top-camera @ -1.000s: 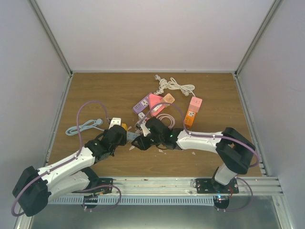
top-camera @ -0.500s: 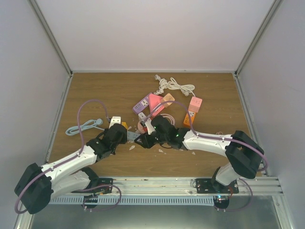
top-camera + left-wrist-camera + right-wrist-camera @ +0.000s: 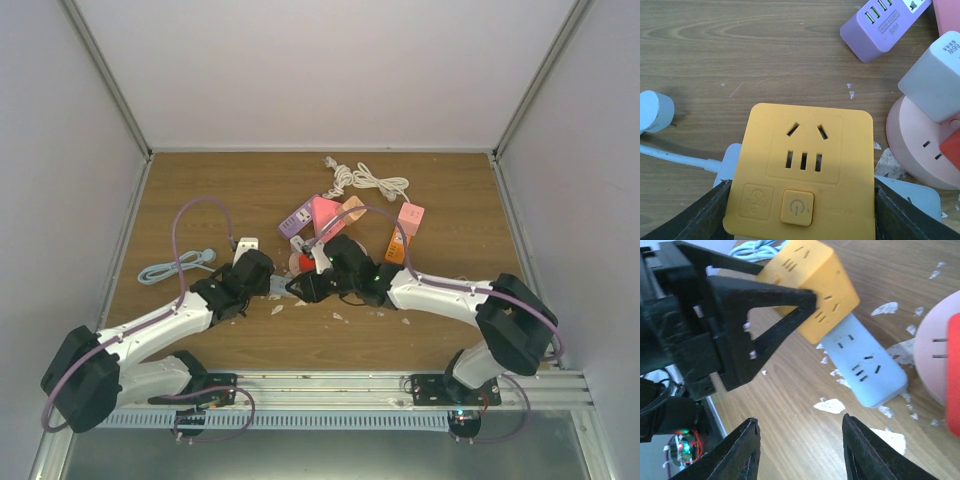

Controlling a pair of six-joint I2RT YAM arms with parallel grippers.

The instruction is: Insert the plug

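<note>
My left gripper (image 3: 800,186) is shut on a yellow socket cube (image 3: 805,165), one jaw on each side, with the socket face and power button towards the camera. The cube (image 3: 815,285) sits over one end of a pale blue power strip (image 3: 865,365). My right gripper (image 3: 800,422) faces it from the right, open, with only bare wood between its fingers. A pale blue plug (image 3: 652,110) on its cable lies on the table to the left of the cube. From above, the two grippers (image 3: 268,284) (image 3: 298,288) nearly meet at the table's middle.
A round pink socket (image 3: 920,145) with a white charger (image 3: 935,80) in it stands just right of the cube. A purple strip (image 3: 295,222), a pink block (image 3: 325,212), an orange strip (image 3: 402,235) and a coiled white cable (image 3: 365,180) lie behind. White flakes litter the wood.
The right gripper's jaws have spread wider. Both grippers have shifted slightly away from the near edge, and the left one still holds the yellow cube.
</note>
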